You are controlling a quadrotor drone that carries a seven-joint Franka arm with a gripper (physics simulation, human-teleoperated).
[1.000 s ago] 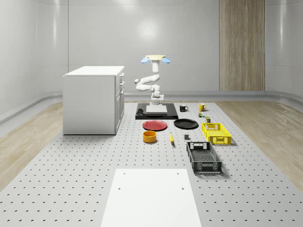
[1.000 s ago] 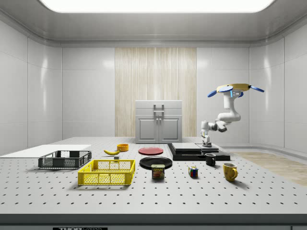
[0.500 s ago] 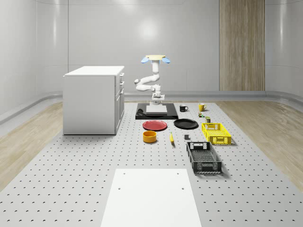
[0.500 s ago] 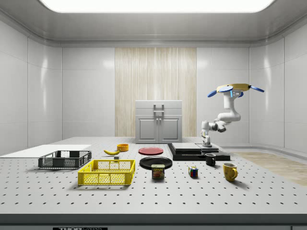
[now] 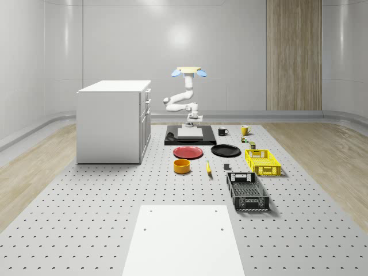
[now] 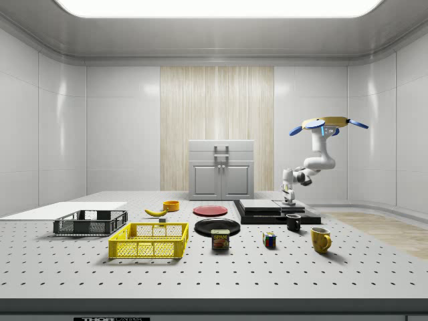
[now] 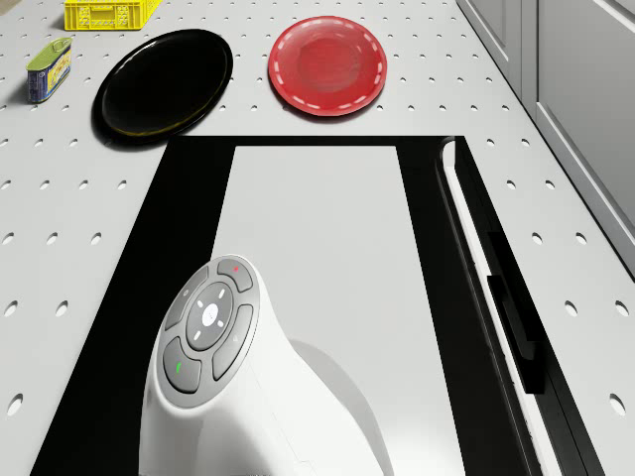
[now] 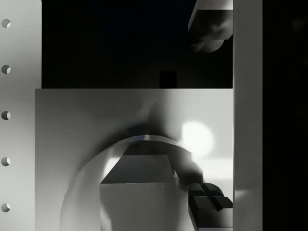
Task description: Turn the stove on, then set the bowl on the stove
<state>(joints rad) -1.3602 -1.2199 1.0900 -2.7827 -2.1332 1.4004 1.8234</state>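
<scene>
Side view: drone (image 6: 326, 123) hovers behind stove (image 6: 275, 211), my jaws (image 6: 289, 198) low over its plate, open or closed I cannot tell. Bowl (image 5: 182, 166) sits well apart on surface (image 5: 86, 218). Looks light, rigid, smooth; rim pinch seems best

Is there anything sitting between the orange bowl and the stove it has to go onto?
Yes. The red plate lies on the table between the bowl and the stove. It is flat, so a lifted bowl should probably clear it. The gripper hangs just over the stove's far end.
</scene>
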